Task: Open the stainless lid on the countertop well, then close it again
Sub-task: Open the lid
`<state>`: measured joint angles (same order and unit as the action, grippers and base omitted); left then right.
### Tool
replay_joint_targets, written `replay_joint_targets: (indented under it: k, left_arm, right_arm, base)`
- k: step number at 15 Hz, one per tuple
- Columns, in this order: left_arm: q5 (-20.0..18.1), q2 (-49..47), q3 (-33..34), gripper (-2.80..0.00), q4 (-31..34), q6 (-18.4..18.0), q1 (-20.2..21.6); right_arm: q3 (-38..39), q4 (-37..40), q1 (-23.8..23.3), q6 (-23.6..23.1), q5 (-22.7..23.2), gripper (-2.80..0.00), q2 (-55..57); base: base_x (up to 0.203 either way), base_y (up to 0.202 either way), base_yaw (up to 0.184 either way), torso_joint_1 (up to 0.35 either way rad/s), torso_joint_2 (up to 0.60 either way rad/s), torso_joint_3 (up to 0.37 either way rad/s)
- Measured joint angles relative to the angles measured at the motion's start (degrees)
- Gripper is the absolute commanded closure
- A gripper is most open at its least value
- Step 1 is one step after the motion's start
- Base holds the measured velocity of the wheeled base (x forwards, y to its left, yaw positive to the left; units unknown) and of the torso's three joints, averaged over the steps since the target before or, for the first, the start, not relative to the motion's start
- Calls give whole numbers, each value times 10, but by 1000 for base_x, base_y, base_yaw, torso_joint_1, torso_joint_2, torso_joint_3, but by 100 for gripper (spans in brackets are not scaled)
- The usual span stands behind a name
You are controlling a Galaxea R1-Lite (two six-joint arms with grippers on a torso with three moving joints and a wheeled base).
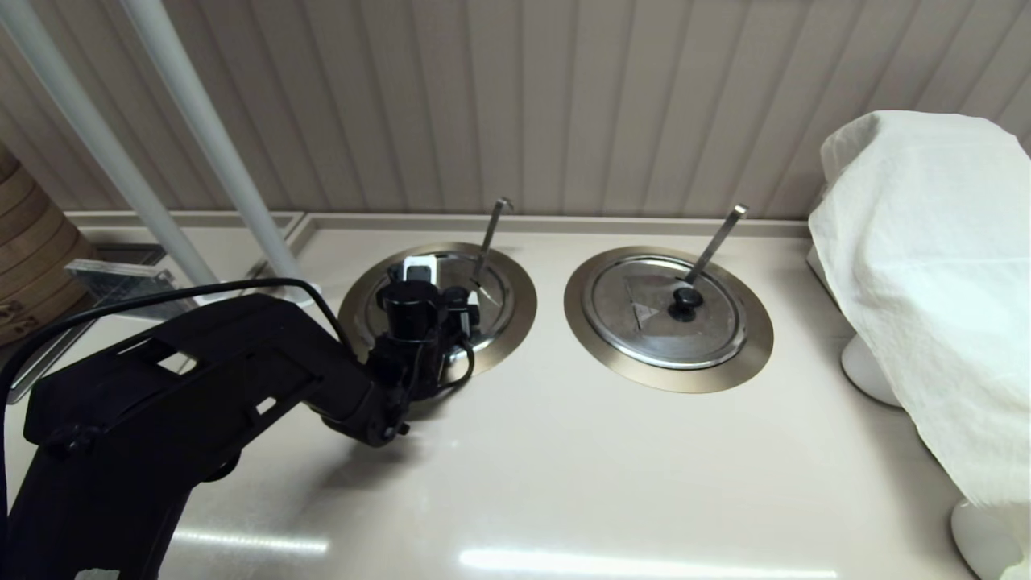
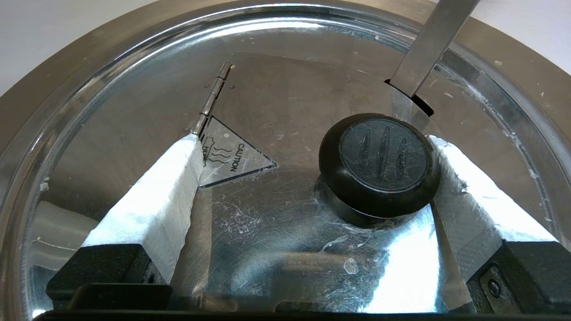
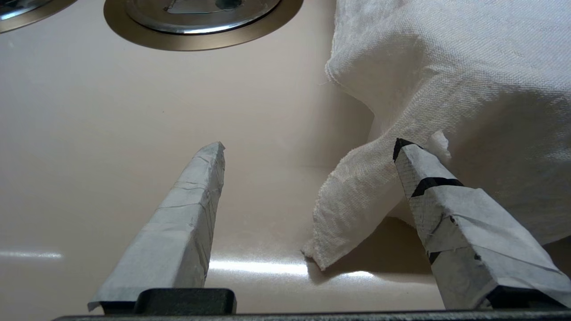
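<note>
The stainless lid (image 1: 495, 294) lies flat and closed in the left countertop well, inside its bronze rim ring (image 1: 519, 310). The thin hook-tipped handle (image 1: 491, 234) rises through the lid's notch. My left gripper (image 1: 445, 283) hangs low over the lid and hides most of it. In the left wrist view the gripper (image 2: 312, 140) is open, fingers wide apart just above the lid (image 2: 290, 102). The black knob (image 2: 381, 162) sits between them, against one white-taped finger (image 2: 459, 174); the other finger (image 2: 169, 191) is beside the caution triangle (image 2: 234, 158). My right gripper (image 3: 308, 147) is open over the counter, a white cloth's corner between its fingers.
The twin lid (image 1: 664, 310) with its flat square-tipped handle (image 1: 717, 238) lies closed to the right. A white cloth (image 1: 926, 266) covers something at the far right, its corner near my right gripper's finger (image 3: 428, 178). Two white poles (image 1: 201, 137) stand at the back left.
</note>
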<state>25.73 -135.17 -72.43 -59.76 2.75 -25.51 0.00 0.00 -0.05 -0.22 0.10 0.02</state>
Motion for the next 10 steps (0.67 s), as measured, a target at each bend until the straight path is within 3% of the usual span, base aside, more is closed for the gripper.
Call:
replay_joint_targets:
  k: [10]
  left_arm:
    - [1,4,5,-280,-23,-1,5]
  right_arm:
    - [0,0,0,0,0,-280,0]
  base:
    - [0,0,0,0,0,0]
